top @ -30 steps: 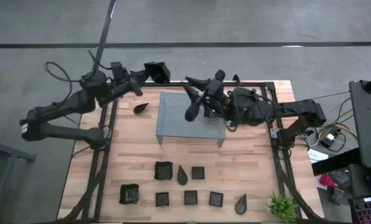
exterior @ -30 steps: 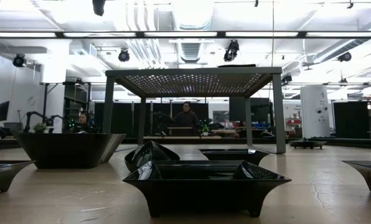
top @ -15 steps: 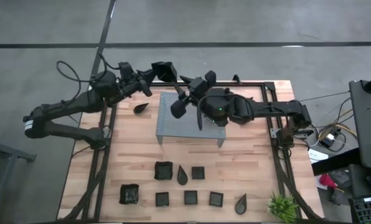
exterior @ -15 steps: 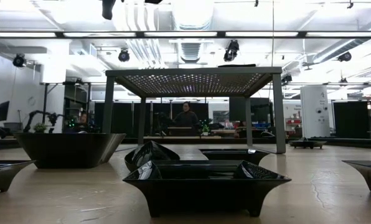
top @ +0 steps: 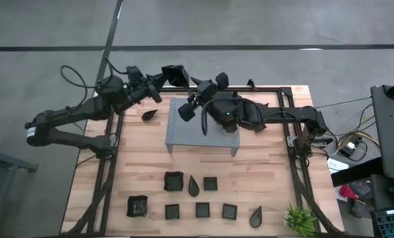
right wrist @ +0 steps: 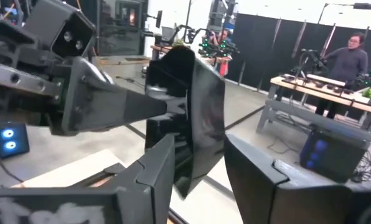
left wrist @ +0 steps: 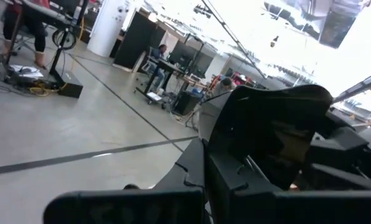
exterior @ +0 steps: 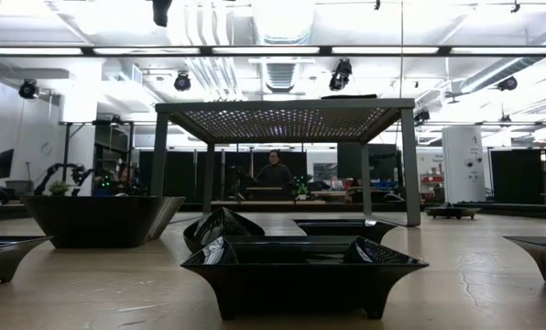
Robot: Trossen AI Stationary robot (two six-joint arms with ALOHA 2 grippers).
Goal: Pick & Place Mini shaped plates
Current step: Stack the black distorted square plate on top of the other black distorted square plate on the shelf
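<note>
One square plate (top: 175,75) in left gripper (top: 165,79), right gripper (top: 198,100) open

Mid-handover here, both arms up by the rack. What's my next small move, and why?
Probably close the right gripper on the square plate. The right wrist view shows its jaws open with the plate's free edge standing between them, while the left gripper grips the opposite side. The left should let go only once the right has a firm hold.

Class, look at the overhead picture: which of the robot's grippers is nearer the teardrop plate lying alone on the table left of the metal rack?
The left. The left gripper holds a square plate just above the teardrop plate; the right gripper is over the rack, farther away.
</note>
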